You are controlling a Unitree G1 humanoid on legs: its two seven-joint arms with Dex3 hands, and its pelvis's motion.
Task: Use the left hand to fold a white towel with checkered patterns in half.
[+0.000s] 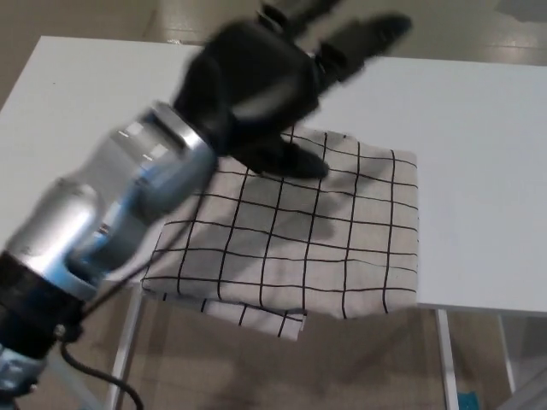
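A white towel (325,239) with a black checkered grid lies folded on the white table (479,154), its near edge hanging a little over the table's front edge. My left hand (265,77) hovers above the towel's far left part, blurred by motion. Its fingers are spread apart and hold nothing. The silver forearm (111,205) comes in from the lower left and the hand covers the towel's far left corner. My right hand does not show.
A table leg (444,359) and a beige floor (367,367) show below the table's front edge. A lower layer of the towel (265,320) peeks out under the folded part.
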